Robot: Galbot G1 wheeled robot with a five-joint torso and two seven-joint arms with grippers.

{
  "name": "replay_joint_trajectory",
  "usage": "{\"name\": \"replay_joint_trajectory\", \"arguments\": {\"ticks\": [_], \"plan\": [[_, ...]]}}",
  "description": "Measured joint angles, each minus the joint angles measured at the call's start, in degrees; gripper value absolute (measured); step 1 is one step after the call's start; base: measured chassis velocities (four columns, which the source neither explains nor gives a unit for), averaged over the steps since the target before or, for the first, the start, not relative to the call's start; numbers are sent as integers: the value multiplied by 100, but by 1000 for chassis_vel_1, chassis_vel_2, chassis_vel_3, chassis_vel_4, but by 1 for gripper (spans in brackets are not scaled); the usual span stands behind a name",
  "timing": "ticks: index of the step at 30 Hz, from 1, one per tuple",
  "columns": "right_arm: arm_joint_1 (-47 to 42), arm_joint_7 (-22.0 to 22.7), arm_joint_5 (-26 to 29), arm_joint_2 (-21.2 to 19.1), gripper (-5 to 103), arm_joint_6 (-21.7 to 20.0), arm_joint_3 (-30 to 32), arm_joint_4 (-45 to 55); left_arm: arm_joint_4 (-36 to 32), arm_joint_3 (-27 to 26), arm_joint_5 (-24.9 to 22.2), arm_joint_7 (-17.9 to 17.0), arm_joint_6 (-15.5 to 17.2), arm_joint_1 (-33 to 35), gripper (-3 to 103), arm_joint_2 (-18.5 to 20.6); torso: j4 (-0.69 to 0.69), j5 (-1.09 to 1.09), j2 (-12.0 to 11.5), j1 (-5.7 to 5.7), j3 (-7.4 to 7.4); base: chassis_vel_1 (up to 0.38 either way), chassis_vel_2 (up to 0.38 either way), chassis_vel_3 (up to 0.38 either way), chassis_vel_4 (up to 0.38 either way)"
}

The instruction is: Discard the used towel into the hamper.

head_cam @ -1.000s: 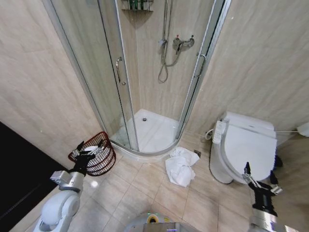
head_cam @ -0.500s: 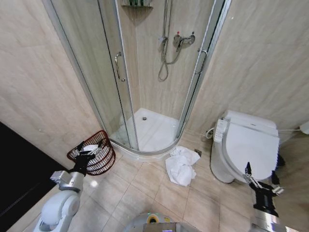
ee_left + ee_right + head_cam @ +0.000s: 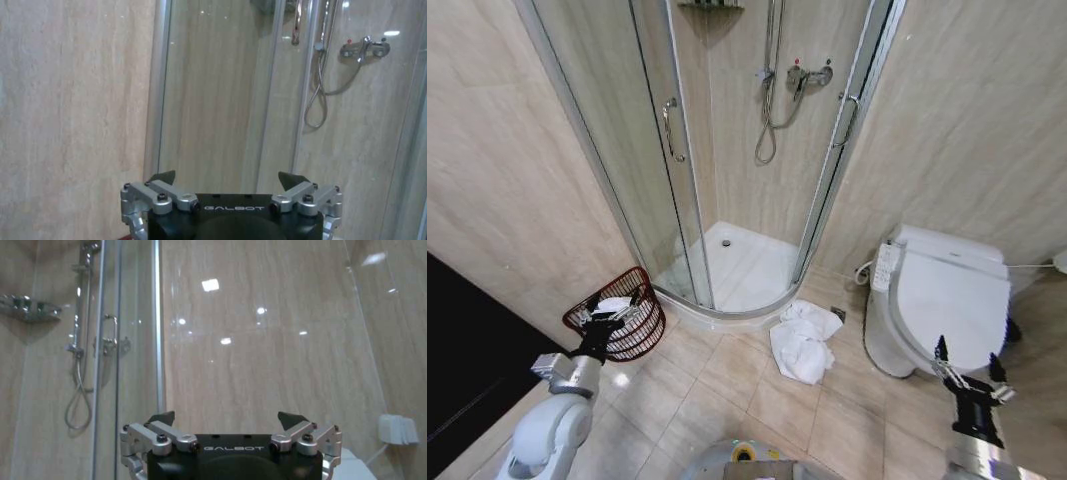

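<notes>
The left gripper [image 3: 612,318] hangs with its fingers spread wide and nothing between them, just in front of the small round reddish-brown openwork hamper [image 3: 632,335]; whether it touches the rim cannot be told. In the left wrist view the left gripper's dark fingertips [image 3: 163,176] stand well apart against the glass shower enclosure [image 3: 727,160]. The right gripper [image 3: 967,374] is likewise wide open and holds nothing, raised in front of the white toilet [image 3: 942,305]; its fingertips [image 3: 291,418] are parted in the right wrist view.

The hamper stands on the beige tiled floor [image 3: 727,400] against the left wall, beside the shower's curved base. The crumpled white towel [image 3: 800,342] lies on the floor between the shower base and the toilet, well apart from both grippers.

Against the earlier pictures the whole scene has slid slightly upward, so the camera has tilted; hamper, towel and both grippers keep their places.
</notes>
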Motion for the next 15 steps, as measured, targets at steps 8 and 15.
{"name": "replay_joint_trajectory", "arguments": {"ticks": [8, 15], "plan": [[-9, 132, -31, -3, 100, -50, 12, -52, 0, 0, 0, 0, 0, 0, 100, 0, 0, 0, -236, -105, -132, 0, 0, 0, 0], [-28, 216, -106, 1, 100, -57, 41, -70, 0, 0, 0, 0, 0, 0, 100, 0, 0, 0, -402, -184, -219, 0, 0, 0, 0]]}}
